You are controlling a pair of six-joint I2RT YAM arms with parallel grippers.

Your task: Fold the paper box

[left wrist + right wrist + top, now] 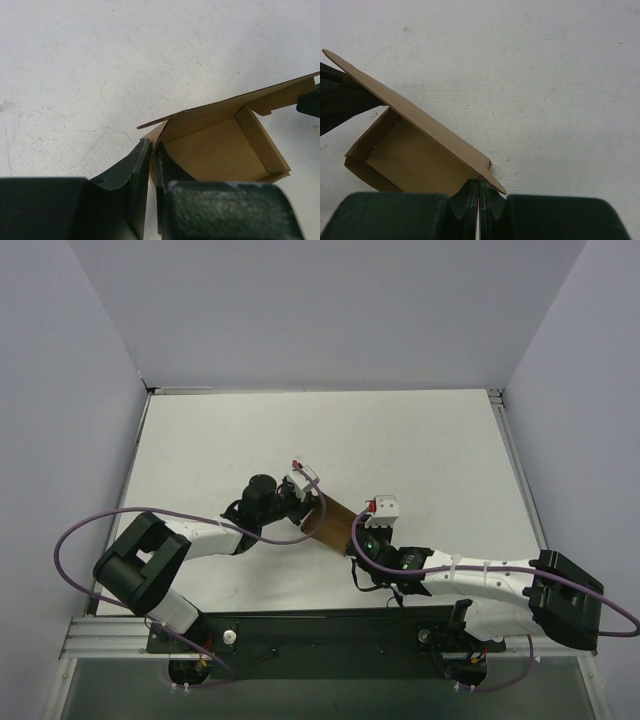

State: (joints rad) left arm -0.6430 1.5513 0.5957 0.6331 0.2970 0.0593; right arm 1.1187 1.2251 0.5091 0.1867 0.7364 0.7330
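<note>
The paper box (330, 522) is a half-formed brown cardboard tray with raised walls and a long lid flap, held just above the white table between both arms. In the left wrist view its open inside (215, 150) faces me, and my left gripper (151, 152) is shut on the box's near side wall, one finger inside and one outside. In the right wrist view the box (420, 155) slopes up to the left, and my right gripper (480, 182) is shut on its lower corner edge. From above, the left gripper (308, 502) and the right gripper (357, 540) sit at opposite ends.
The white table (400, 440) is walled by pale panels at the back and sides. Purple cables (130, 515) loop over both arms. A metal rail (110, 635) with the arm bases runs along the near edge.
</note>
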